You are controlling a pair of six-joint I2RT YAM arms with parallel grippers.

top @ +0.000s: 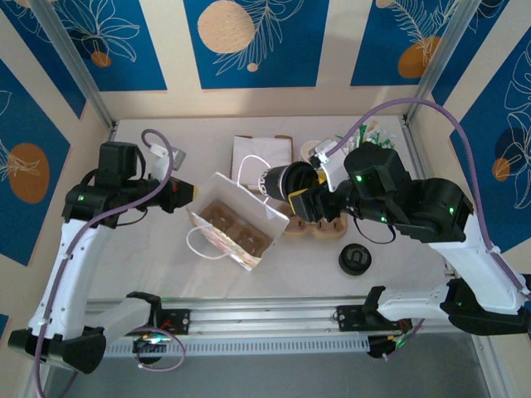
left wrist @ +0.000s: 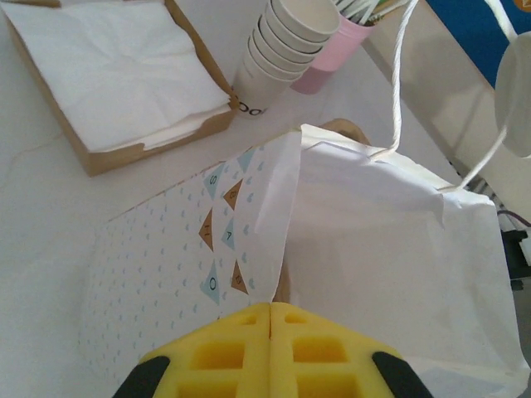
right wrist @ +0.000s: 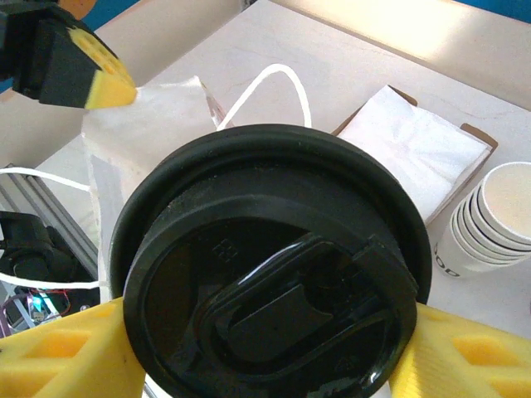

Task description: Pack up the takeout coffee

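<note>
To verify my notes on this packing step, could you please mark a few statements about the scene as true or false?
1. The right gripper holds the takeout coffee. True.
2. The left gripper is open, clear of the paper bag. False: it is shut on the bag's edge.
3. The coffee sits inside the bag. False: it is outside, in the right gripper.
4. A stack of white cups stands beside the napkin tray. True.
5. A loose black lid lies on the table. True.
</note>
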